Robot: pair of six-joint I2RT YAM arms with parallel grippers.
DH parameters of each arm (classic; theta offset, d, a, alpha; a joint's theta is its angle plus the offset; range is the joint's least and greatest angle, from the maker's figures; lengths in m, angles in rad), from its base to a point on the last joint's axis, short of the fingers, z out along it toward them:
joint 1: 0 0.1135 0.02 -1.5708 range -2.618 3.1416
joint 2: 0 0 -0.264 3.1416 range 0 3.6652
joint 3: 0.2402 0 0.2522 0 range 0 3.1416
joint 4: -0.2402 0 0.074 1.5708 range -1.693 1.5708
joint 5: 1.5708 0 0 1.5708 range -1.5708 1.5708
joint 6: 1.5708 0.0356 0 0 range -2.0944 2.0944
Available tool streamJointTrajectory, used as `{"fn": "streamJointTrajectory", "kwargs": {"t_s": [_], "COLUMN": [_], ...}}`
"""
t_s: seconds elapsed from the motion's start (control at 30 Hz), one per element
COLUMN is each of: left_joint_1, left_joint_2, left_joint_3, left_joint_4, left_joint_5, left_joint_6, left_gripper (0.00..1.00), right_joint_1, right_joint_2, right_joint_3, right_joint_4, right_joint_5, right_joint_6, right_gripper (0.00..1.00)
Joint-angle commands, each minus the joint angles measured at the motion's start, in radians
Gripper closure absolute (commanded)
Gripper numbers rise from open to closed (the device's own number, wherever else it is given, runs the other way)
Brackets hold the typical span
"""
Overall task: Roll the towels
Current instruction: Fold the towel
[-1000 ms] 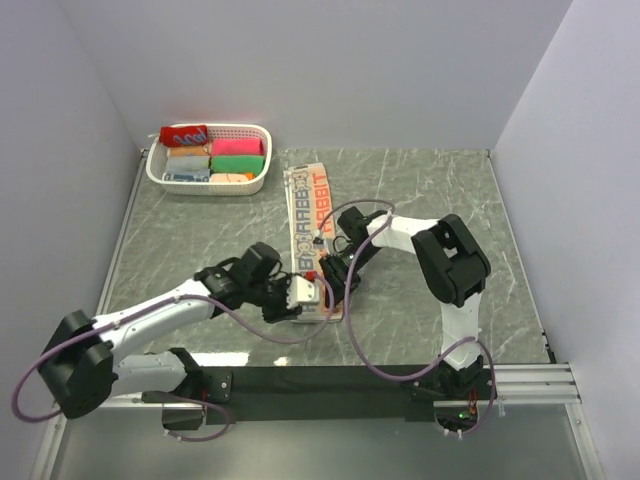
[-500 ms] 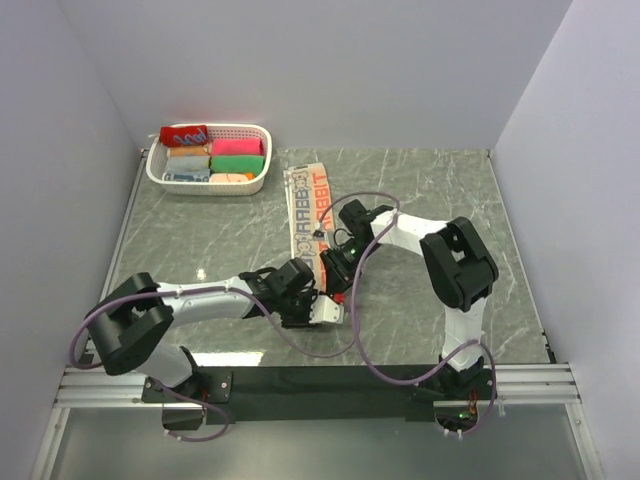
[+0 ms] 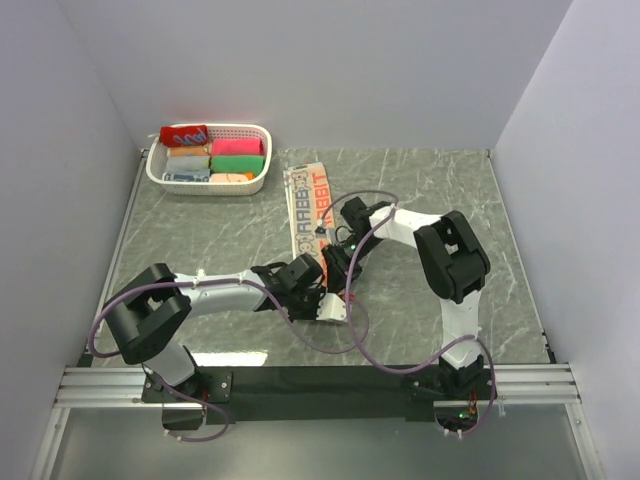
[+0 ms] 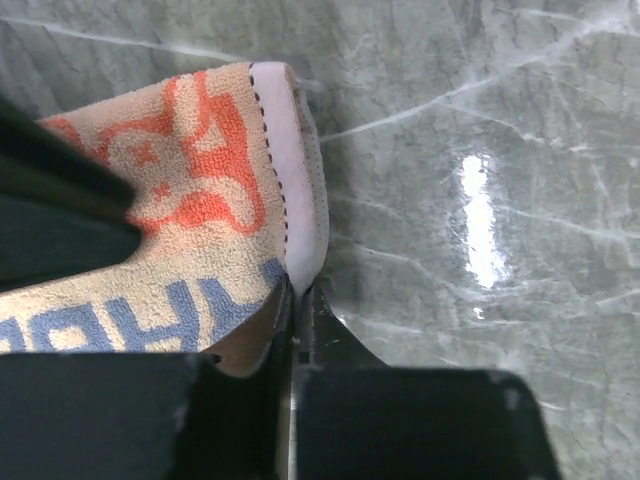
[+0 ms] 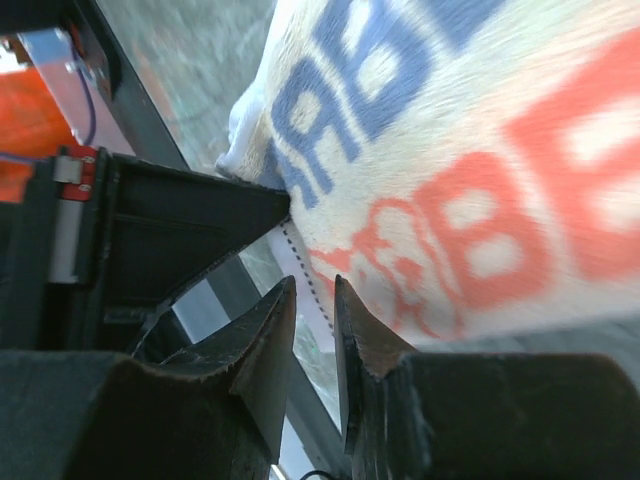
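Marble table [image 3: 200, 240] holds a full basket [image 3: 205, 187] beyond the printed towel [image 3: 308, 205].

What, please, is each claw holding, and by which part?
Left claw pinches the printed towel by its white hem; whether the right claw grips cannot be told.

The rabbit towel [image 3: 308, 200] lay as a long, narrow strip near the middle of the marbled table [image 3: 200, 230], running from the far side toward the near edge. It was cream terry, white-hemmed, with orange and blue lettering and an orange rabbit print. Its near end was bunched and lifted off the surface. Several rolled towels [image 3: 237, 146] in red, orange, pink, green, blue-grey and peach sat packed together in the white basket [image 3: 245, 126] at the far left.
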Motion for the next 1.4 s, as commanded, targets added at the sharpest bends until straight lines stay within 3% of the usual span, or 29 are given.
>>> {"fn": "streamJointTrajectory", "kwargs": {"t_s": [0.0,0.27,0.47,0.67,0.8,0.87,0.9,1.37], "left_joint_1": [-0.004,0.028,0.174,0.348,0.392,0.404,0.408,0.456], "left_joint_2": [0.013,-0.082,-0.015,0.140,0.240,0.281,0.295,0.389], "left_joint_3": [-0.007,0.135,0.318,0.528,0.660,0.686,0.706,0.717], "left_joint_4": [-0.165,-0.407,-0.544,-0.558,-0.541,-0.529,-0.527,-0.415], "left_joint_5": [0.043,0.273,0.385,0.352,0.341,0.324,0.319,0.237], "left_joint_6": [0.010,-0.013,-0.007,0.002,0.007,0.016,0.021,-0.001], "left_gripper": [0.99,0.99,0.99,0.99,0.99,0.99,0.99,0.99], "right_joint_1": [-0.045,-0.094,-0.087,-0.087,-0.102,-0.111,-0.116,-0.186], "right_joint_2": [-0.053,-0.049,0.057,0.060,0.045,0.029,0.023,0.008], "right_joint_3": [0.061,0.199,0.283,0.325,0.349,0.349,0.348,0.279], "right_joint_4": [-0.024,-0.009,-0.021,-0.010,-0.014,-0.012,-0.006,0.011], "right_joint_5": [-0.016,0.019,0.057,0.105,0.163,0.230,0.249,0.251], "right_joint_6": [-0.020,0.009,0.021,0.059,0.070,0.073,0.076,0.087], "right_gripper": [0.71,0.67,0.65,0.63,0.59,0.51,0.40,0.36]}}
